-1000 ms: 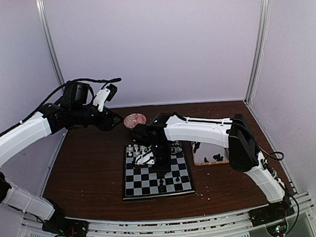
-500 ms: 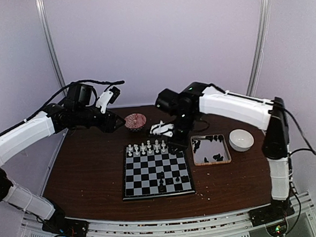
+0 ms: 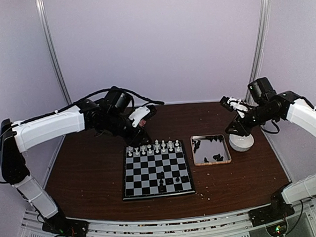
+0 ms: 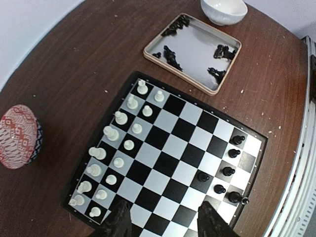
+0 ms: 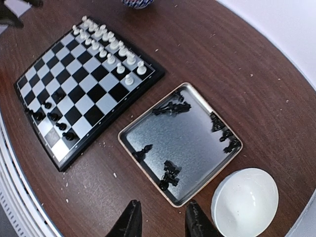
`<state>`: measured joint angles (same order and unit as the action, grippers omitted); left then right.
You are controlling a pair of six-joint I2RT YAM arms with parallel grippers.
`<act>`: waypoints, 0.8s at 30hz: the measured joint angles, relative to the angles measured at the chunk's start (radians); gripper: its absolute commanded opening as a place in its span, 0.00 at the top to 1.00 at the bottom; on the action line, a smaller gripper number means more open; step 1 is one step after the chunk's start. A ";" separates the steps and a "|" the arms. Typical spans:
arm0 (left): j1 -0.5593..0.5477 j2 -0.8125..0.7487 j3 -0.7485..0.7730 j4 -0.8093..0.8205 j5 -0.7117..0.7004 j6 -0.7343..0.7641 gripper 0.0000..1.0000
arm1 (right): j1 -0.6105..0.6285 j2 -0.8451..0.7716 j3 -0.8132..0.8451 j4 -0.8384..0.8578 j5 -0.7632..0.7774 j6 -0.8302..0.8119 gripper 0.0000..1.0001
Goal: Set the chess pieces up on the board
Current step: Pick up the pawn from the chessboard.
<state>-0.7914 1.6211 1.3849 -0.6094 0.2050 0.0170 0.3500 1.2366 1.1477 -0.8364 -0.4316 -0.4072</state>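
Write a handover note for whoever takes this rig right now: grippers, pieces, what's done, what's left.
Left gripper: open, empty, above the black-and-silver chequered chessboard.
Right gripper: open, empty, raised near the wooden-rimmed grey tray.
Done: tiny white chess pieces stand in two full rows along the board's far side.
Left: only a few tiny black pieces stand on the near side; the other black pieces lie in the tray and need placing.

The board (image 4: 168, 163) looks glossy, the wood-rimmed tray (image 5: 192, 138) mirror-smooth, the dark wooden table (image 4: 74, 64) matt.
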 measured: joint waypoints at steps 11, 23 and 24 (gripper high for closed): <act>-0.124 0.301 0.251 -0.195 -0.044 -0.003 0.58 | -0.087 -0.028 -0.101 0.202 -0.035 0.008 0.66; -0.180 0.448 0.352 -0.322 -0.078 0.012 0.53 | -0.077 0.021 -0.127 0.229 -0.071 0.008 0.66; -0.180 0.456 0.356 -0.329 -0.078 0.014 0.53 | -0.076 0.021 -0.127 0.229 -0.071 0.007 0.66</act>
<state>-0.9718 2.0773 1.7405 -0.9386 0.1268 0.0307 0.2737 1.2579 1.0203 -0.6075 -0.5022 -0.4000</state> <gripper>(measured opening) 0.460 0.338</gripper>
